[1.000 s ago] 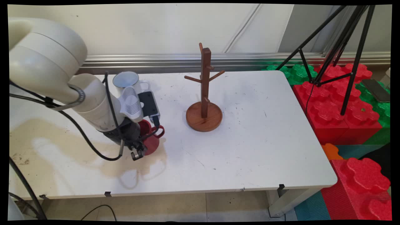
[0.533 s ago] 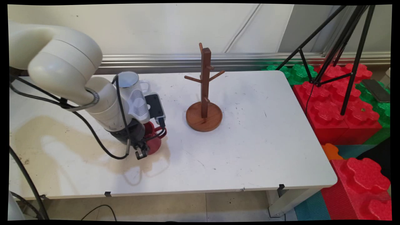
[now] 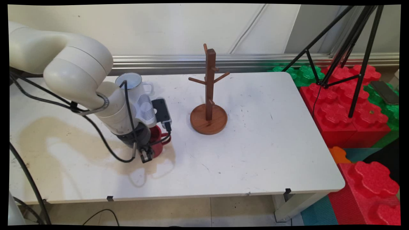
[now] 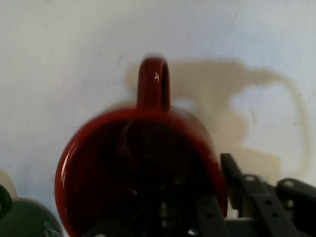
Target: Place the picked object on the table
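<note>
Red mug [image 4: 140,168] sits under the tool [image 3: 147,155]; its grip looks unclear.

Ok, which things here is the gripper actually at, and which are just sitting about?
In play: gripper, down against the red mug; the mug stands upright on the table.
Lying about: white mug, wooden mug tree, black tripod, foam blocks.

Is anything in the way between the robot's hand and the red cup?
No, nothing visible. The gripper is right at the red cup. The white cup stands farther back and the wooden tree off to the side, neither between them.
</note>
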Tool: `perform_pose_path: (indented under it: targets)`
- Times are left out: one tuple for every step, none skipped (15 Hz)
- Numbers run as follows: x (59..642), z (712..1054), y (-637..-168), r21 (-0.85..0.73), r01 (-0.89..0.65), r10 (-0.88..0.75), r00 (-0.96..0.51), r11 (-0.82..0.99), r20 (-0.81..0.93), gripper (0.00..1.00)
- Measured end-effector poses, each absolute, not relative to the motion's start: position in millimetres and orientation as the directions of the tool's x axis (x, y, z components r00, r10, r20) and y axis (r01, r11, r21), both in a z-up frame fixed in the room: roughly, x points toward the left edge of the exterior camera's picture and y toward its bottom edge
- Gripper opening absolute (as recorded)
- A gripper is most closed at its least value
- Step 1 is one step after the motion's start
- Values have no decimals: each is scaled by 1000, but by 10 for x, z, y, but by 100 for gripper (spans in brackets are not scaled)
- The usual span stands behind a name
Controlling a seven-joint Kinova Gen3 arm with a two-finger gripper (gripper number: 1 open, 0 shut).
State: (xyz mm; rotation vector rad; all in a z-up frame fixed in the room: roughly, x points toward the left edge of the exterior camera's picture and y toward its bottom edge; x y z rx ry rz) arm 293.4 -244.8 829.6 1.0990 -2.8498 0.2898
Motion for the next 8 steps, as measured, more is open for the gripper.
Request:
perform_pose_path:
  targets:
    - [2853,8285,-2498,-149,-658,-644,-753,738,135,100]
    - [2856,8276,-2512,-150,-655,-640,-756,741,136,100]
    - [2862,8269,-2515,-151,-655,-640,-756,741,137,100]
    - [2869,8267,-2502,-151,-658,-643,-753,737,139,100]
    - [2874,8264,-2504,-152,-657,-642,-754,738,141,100]
    - [2881,8263,-2510,-153,-654,-638,-756,741,143,100]
    - [2891,8264,-2511,-155,-651,-635,-759,743,145,100]
    - [2902,8268,-2509,-157,-649,-632,-761,745,147,100]
